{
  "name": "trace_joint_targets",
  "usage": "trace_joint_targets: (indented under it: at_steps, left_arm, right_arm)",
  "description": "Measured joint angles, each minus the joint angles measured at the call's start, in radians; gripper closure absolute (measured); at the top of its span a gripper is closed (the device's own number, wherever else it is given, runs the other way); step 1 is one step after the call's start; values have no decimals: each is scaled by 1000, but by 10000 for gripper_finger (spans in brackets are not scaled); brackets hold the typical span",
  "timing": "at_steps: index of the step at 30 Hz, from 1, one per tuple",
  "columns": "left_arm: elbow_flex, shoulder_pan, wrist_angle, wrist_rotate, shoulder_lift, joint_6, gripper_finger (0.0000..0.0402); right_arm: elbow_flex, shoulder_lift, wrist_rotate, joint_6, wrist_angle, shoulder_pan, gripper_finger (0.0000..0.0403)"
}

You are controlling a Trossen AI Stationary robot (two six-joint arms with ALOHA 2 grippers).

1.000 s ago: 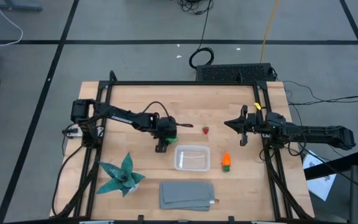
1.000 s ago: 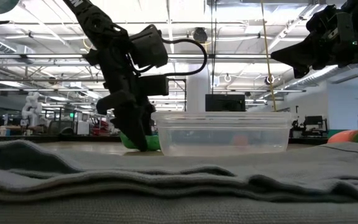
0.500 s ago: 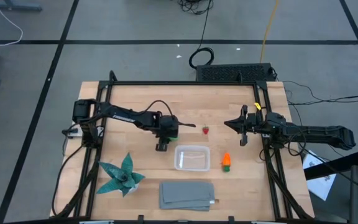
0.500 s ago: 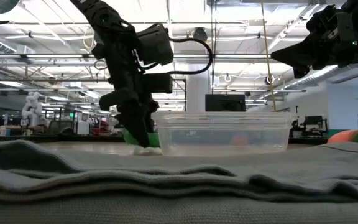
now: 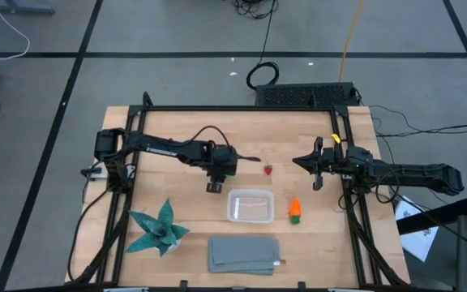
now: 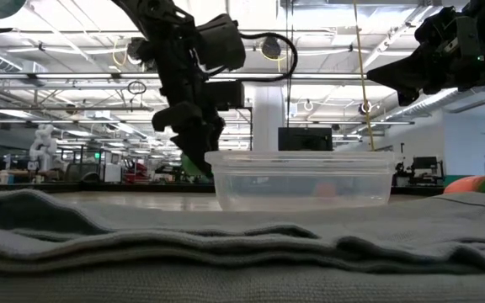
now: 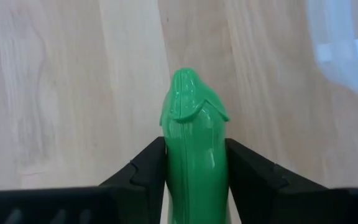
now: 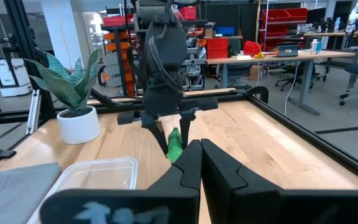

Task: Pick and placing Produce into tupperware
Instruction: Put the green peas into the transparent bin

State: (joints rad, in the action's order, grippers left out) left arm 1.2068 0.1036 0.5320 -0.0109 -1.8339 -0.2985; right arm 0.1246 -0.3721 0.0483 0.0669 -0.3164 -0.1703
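My left gripper [image 5: 214,186] hangs over the table just left of the tupperware [image 5: 250,205], a clear rectangular container, and is shut on the long green pod [image 7: 193,134]. The right wrist view also shows the pod [image 8: 174,145] under that gripper. The red strawberry piece [image 5: 268,169] lies on the wood beyond the container. The orange carrot piece [image 5: 295,210] lies to the container's right. My right gripper [image 5: 314,167] waits shut above the table's right side, touching nothing. My left gripper pinches the green pod between its two fingers [image 7: 146,168], which point down from above. The pod runs along the fingers, and its pointed end [image 7: 188,93] sticks out past the fingertips. It hangs below the gripper, lifted clear of the table.
A teal spiky plant [image 5: 159,227] stands at the near left. A folded grey cloth [image 5: 244,254] lies in front of the container. A black frame [image 5: 242,109] borders the table. Bare wood lies between the left gripper and the plant.
My left gripper has risen and drifted a little toward the container, staying shut on the pod. The pod, which touched the table beside the container a second ago, now hangs clear of the wood.
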Motion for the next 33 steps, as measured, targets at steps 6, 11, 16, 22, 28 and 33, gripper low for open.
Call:
trace_joint_targets:
  at_steps: [6, 11, 16, 22, 28, 33]
  left_arm:
    - [66, 0, 69, 0, 1, -8, 259]
    - [146, 1, 136, 2, 1, -16, 259]
    - [228, 1, 178, 6, 2, -17, 259]
    - [277, 0, 170, 72, 16, -5, 259]
    - [279, -3, 118, 199, 43, 10, 259]
    - [277, -5, 113, 315, 70, -33, 259]
  right_arm:
    - [0, 0, 0, 0, -1, 0, 403]
    - [0, 0, 0, 0, -9, 0, 403]
    - [0, 0, 0, 21, -8, 0, 403]
    - [0, 1, 0, 26, -12, 0, 403]
    - [1, 1, 0, 26, -11, 0, 403]
    - [2, 0, 0, 25, -7, 0, 403]
